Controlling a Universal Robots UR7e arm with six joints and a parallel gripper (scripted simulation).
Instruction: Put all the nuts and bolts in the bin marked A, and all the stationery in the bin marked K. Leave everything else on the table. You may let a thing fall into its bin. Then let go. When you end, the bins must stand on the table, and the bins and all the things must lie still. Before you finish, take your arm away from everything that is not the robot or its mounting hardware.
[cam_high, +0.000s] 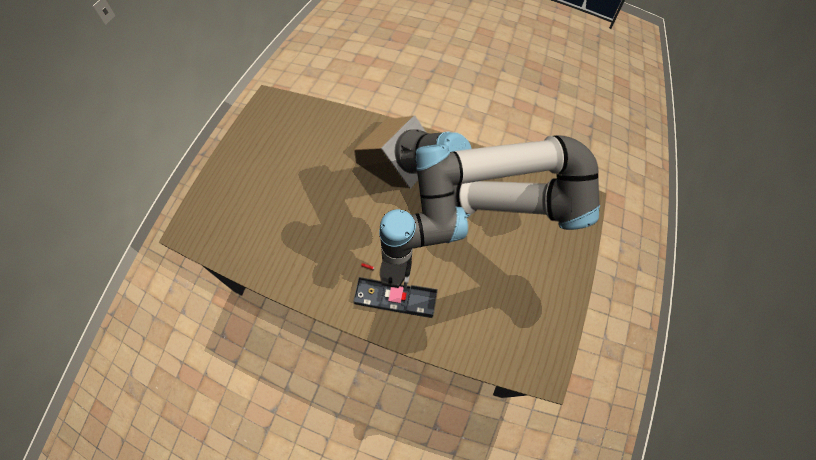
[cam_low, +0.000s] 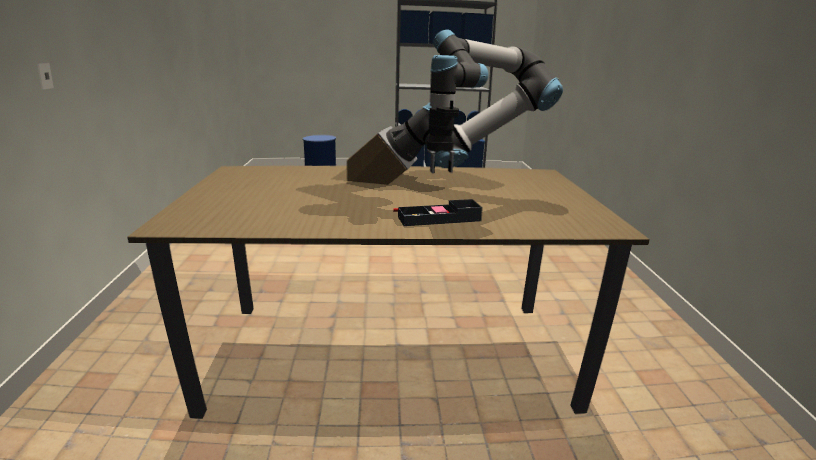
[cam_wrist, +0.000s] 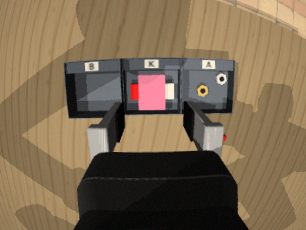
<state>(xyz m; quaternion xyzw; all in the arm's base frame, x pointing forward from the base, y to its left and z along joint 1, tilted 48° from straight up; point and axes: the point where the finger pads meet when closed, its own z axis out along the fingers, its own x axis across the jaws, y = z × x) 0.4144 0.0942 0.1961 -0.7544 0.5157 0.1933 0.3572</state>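
Note:
My gripper is open and empty, above and just behind the bin row. Bin K is the middle one. In it a pink square pad lies across a thing whose red end and white end stick out on either side; its middle is hidden. Bin A holds a brass-coloured nut and a silver nut, apart from each other.
Bin B is empty, at the other end of the row from A. A small red stick-like thing lies on the table behind bin A, outside the bins; a finger partly hides it in the wrist view.

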